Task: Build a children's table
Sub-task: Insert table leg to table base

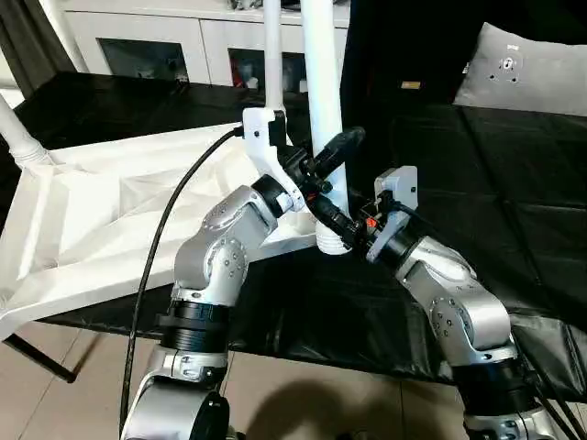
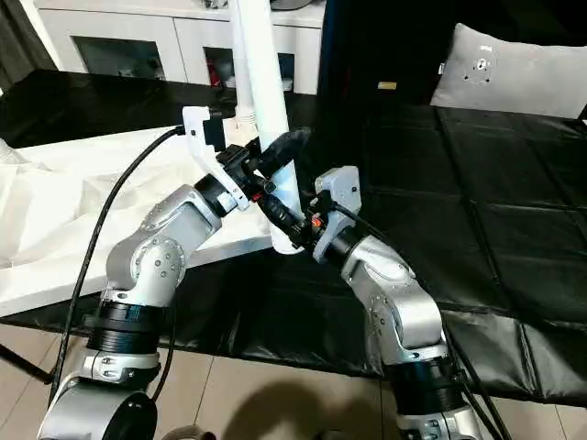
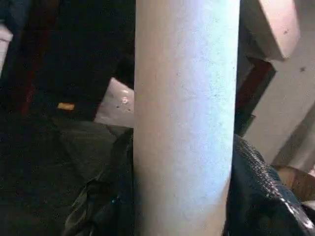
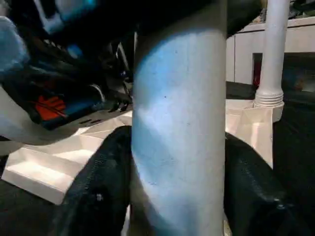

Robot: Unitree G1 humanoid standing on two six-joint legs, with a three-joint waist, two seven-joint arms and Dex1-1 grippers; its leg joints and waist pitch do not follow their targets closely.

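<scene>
1. Children's table top [image 1: 119,220] lies upside down, ribbed underside up, on a black-covered surface [image 1: 477,174]; its near edge overhangs the surface's front edge on the robot's left, above the tiled floor [image 1: 55,403].
2. One white leg [image 1: 323,101] stands upright at the top's near right corner, its ringed base sitting at the corner socket [image 1: 332,240].
3. A second leg [image 1: 272,55] stands upright just behind it at the far right corner, and a third [image 1: 18,137] rises at the far left corner, tilted.
4. Left gripper [image 1: 332,158] is clamped on the near leg above its base; the left wrist view shows black fingers [image 3: 256,191] pressed against both sides of the tube [image 3: 184,118].
5. Right gripper [image 1: 332,220] is pinching the same leg lower down, close to the socket; its fingers [image 4: 98,191] hug the tube [image 4: 179,123] on each side in the right wrist view.
6. The two grippers sit just beside each other on the leg, with little gap between them.
7. Right of the leg the black surface spreads open toward a grey pillow [image 1: 527,69] at the far corner.
8. Behind the table stands a white cabinet [image 1: 156,41] with glass doors.
</scene>
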